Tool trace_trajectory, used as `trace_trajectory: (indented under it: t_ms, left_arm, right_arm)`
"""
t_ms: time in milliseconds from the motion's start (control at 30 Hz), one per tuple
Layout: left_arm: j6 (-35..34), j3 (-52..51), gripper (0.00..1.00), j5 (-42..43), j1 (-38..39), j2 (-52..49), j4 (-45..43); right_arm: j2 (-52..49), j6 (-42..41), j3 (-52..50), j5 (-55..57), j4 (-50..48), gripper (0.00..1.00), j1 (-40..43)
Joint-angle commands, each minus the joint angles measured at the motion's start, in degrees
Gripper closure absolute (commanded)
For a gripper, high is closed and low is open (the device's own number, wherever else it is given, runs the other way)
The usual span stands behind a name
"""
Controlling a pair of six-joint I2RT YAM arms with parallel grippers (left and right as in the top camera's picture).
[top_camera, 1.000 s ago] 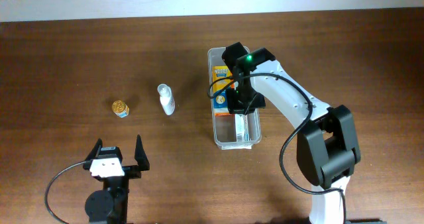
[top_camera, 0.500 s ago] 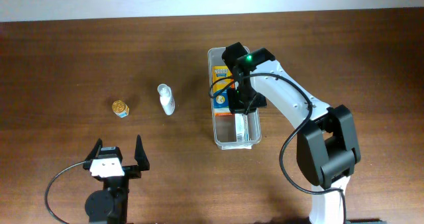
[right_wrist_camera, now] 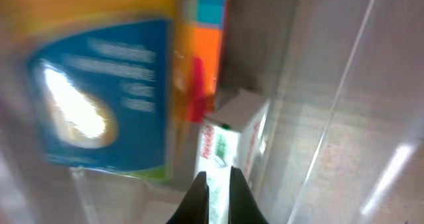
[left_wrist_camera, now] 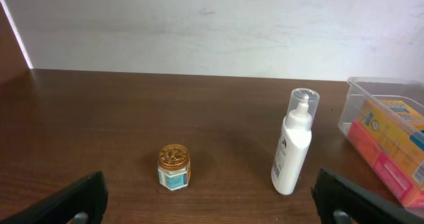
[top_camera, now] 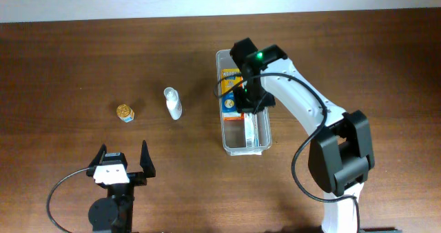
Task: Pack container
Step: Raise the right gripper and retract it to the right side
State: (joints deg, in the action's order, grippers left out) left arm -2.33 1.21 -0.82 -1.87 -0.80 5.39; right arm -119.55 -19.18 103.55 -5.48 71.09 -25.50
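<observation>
The container (top_camera: pixel 234 146) is a long clear bin right of the table's middle. Inside it lie a blue, yellow and orange box (top_camera: pixel 228 75) at the far end and a white box (top_camera: pixel 252 132) at the near end. My right gripper (top_camera: pixel 249 103) hangs inside the container over the boxes. In the right wrist view its jaws (right_wrist_camera: pixel 217 187) are shut with nothing between them, just above the white box (right_wrist_camera: pixel 235 131) and beside the blue box (right_wrist_camera: pixel 99 91). My left gripper (top_camera: pixel 124 152) stands open at the table's front left, holding nothing.
A small gold-lidded jar (top_camera: pixel 125 112) and a white bottle (top_camera: pixel 173 103) standing upright sit left of the container. The left wrist view shows the jar (left_wrist_camera: pixel 173 168), the bottle (left_wrist_camera: pixel 293 144) and the container's end (left_wrist_camera: pixel 371 85) ahead of the open fingers.
The right wrist has shifted slightly toward the container's far end. The left arm has not moved.
</observation>
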Motion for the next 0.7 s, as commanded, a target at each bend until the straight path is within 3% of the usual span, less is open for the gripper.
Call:
trace_trajectory:
  t_ms: [0,233,400,533,667]
  left_arm:
    - [0.87,-0.37,0.01,0.46,-0.28,0.35,-0.11]
    - [0.87,-0.37,0.01,0.46,-0.28,0.35,-0.11]
    - [0.90,-0.37,0.01,0.46,-0.28,0.35,-0.11]
    - [0.87,-0.37,0.01,0.46,-0.28,0.35,-0.11]
    - [0.87,-0.37,0.01,0.46,-0.28,0.35,-0.11]
  right_arm:
    - [0.04,2.12,6.23,-0.66,1.79,0.91,-0.17]
    - [0.07,2.49,19.45,8.98,12.55,0.69,2.71]
    - [0.42,2.49,28.20,15.34,21.42,0.20,7.04]
    - [0.90,3.19,32.06,17.94,26.25,0.01,12.63]
    - [1.22,3.82,32.04,18.16,26.25,0.02,18.67]
